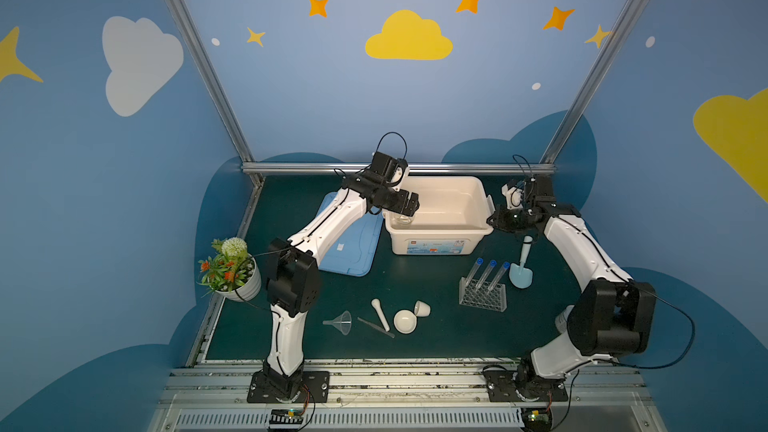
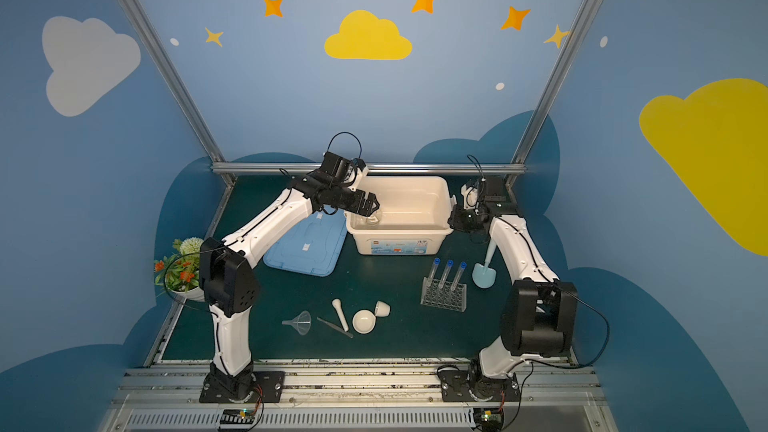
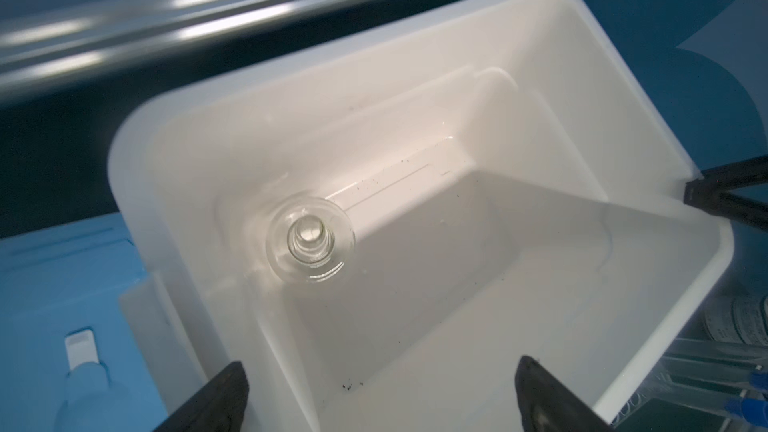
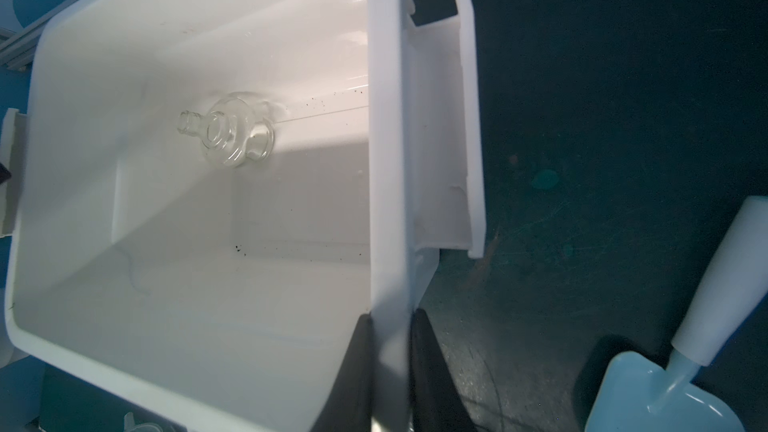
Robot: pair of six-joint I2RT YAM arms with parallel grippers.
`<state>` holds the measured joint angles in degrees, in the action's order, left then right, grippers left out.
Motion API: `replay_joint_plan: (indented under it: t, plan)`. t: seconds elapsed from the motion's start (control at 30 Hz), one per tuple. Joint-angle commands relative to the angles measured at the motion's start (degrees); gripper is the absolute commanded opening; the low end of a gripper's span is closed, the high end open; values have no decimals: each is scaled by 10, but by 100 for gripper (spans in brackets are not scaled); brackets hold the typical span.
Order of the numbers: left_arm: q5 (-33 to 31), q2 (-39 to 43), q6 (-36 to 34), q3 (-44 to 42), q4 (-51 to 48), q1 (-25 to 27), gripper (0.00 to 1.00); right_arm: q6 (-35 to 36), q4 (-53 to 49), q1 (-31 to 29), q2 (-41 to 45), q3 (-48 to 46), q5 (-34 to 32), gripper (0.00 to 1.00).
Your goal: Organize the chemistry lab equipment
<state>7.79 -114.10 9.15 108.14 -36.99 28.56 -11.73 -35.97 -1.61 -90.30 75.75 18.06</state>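
The glass flask [image 1: 401,220] [image 3: 311,238] [image 4: 226,135] stands inside the white bin [image 1: 440,228] [image 3: 124,160] at its left end. My left gripper [image 1: 411,205] [image 3: 380,384] hangs open just above it, holding nothing. My right gripper [image 1: 496,218] [image 4: 388,326] is shut on the bin's right rim [image 4: 384,118]. Three blue-capped test tubes [image 1: 492,274] lean in the clear rack [image 1: 482,297]. Near the table's front lie the funnel [image 1: 340,322], tweezers [image 1: 376,327], white pestle [image 1: 380,313], bowl [image 1: 405,321] and tipped cup [image 1: 422,308].
A blue lid [image 1: 353,243] lies flat left of the bin, under my left arm. A potted flower plant [image 1: 228,270] stands at the left edge. A pale blue scoop [image 1: 521,268] [image 4: 665,388] lies right of the rack. A metal rail [image 1: 457,168] runs behind the bin.
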Motion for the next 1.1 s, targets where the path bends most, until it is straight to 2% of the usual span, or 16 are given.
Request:
replay_joint_plan:
  t: [0.0,0.23,0.4,0.53,0.77,0.87,0.93,1.0,1.07]
  plan:
    - [31,36,36,-32,52,-8,100,-7,-12,-1,-3,-11,-8,9]
    - [22,47,42,-62,49,-20,100,-9,-13,-1,-1,-18,-11,9]
    - [46,55,43,-92,52,-34,100,-7,-16,-1,0,-20,-17,9]
    - [71,70,55,-137,92,-42,100,-8,-19,-1,-1,-19,-18,9]
    - [77,69,63,-145,102,-45,100,-10,-38,-1,14,8,-26,10]
    - [85,78,63,-143,112,-46,100,-11,-50,-2,31,29,-29,22]
    - [85,91,62,-144,121,-45,100,-11,-59,-3,46,41,-28,37]
    - [78,110,61,-152,131,-45,100,-7,-58,-5,67,42,-18,42]
    - [73,136,55,-168,144,-45,100,1,-44,-13,97,30,-10,52]
